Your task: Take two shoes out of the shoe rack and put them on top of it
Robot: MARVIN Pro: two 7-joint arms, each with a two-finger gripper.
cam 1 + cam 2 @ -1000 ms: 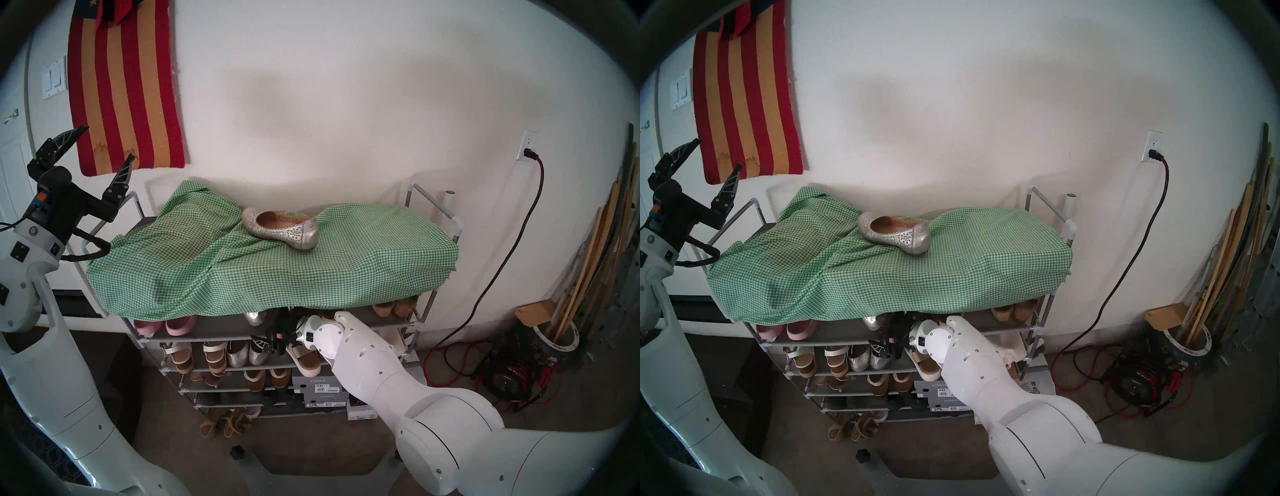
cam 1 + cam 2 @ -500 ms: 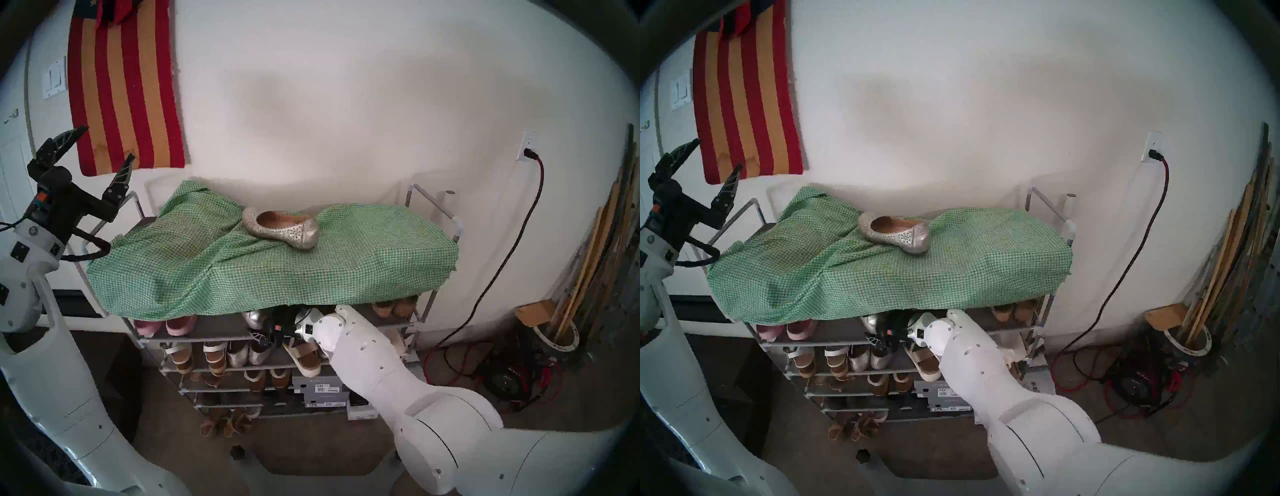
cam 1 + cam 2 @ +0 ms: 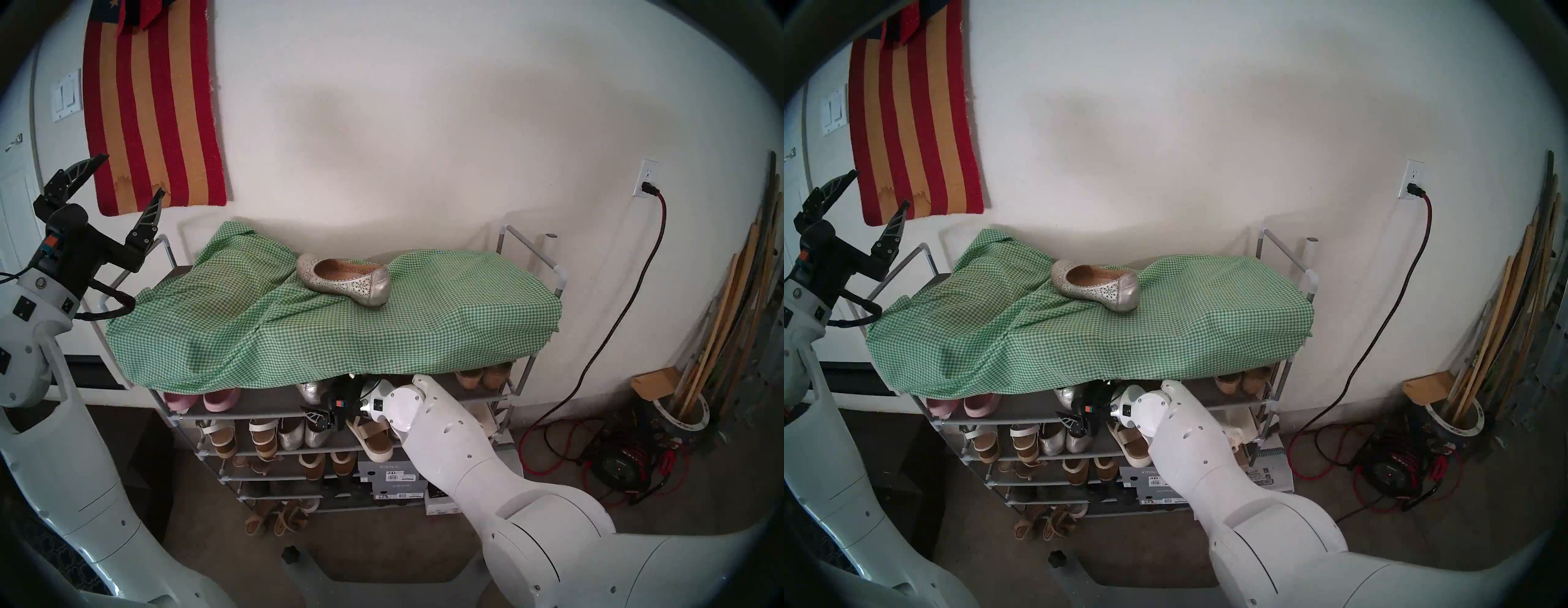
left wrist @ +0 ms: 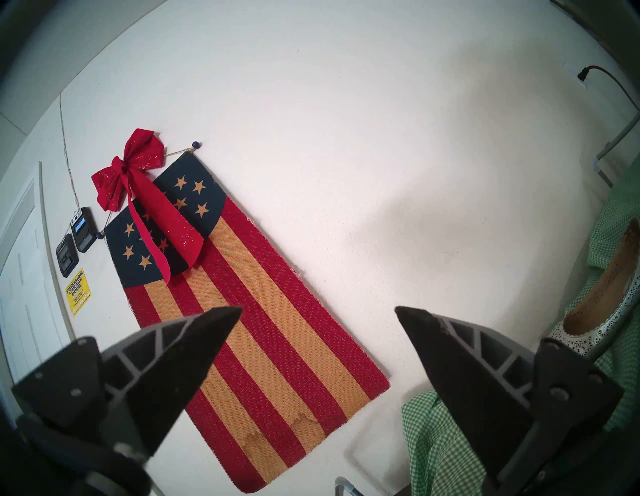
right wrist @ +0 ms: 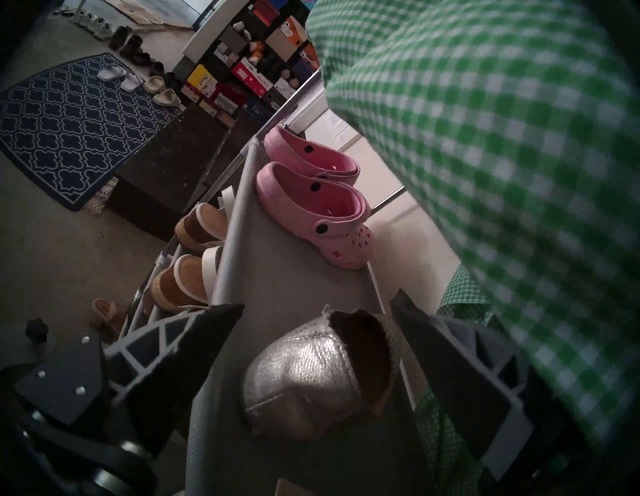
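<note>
Right gripper (image 5: 317, 306) wide open, second perforated silver flat (image 5: 311, 374) between jaws, ungripped. Left gripper (image 4: 318, 311) wide open, empty.

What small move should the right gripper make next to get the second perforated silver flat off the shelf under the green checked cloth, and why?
Probably ease the right gripper forward around the perforated silver ballet flat, then close. Its jaws stand open with the shoe's heel between them, nothing gripped. Its mate, the silver flat on top, already lies on the green gingham cloth over the grey metal shoe rack.
</note>
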